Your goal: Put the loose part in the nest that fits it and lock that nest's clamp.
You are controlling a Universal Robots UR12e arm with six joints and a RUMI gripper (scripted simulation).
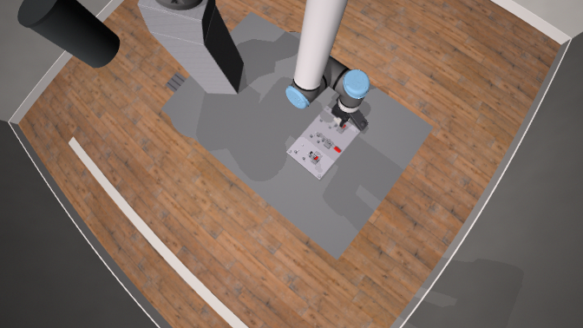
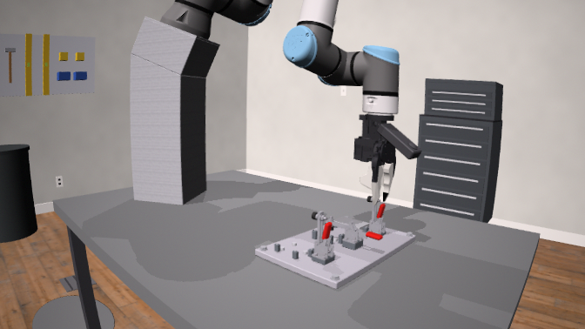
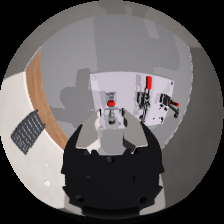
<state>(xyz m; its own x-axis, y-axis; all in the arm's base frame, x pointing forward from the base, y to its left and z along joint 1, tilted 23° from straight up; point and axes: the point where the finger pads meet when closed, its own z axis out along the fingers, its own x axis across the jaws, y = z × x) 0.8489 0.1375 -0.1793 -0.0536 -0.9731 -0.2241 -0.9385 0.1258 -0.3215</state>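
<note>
Hovering over the fixture plate [image 2: 305,265], the part-open, empty gripper [image 2: 379,194] sits above a red-handled clamp [image 2: 379,211].

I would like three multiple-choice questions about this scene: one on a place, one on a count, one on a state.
1. Where is the gripper?
A. Above the far clamp's upright red handle
B. Beside the black bin
C. Over the table's near corner

2. How many red clamp handles show on the fixture plate in the exterior view?
A. One
B. Two
C. Three

3. What is the state of the gripper?
A. Shut on a loose part
B. Partly closed, holding nothing
C. Opened to its widest

Answers:
1. A, the exterior view shows the fingertips just above that handle at the plate's far end.
2. C, besides the far one, one stands upright at the near clamp and one lies flat.
3. B, the wrist view shows the fingers apart with only the fixture visible between them.
</note>
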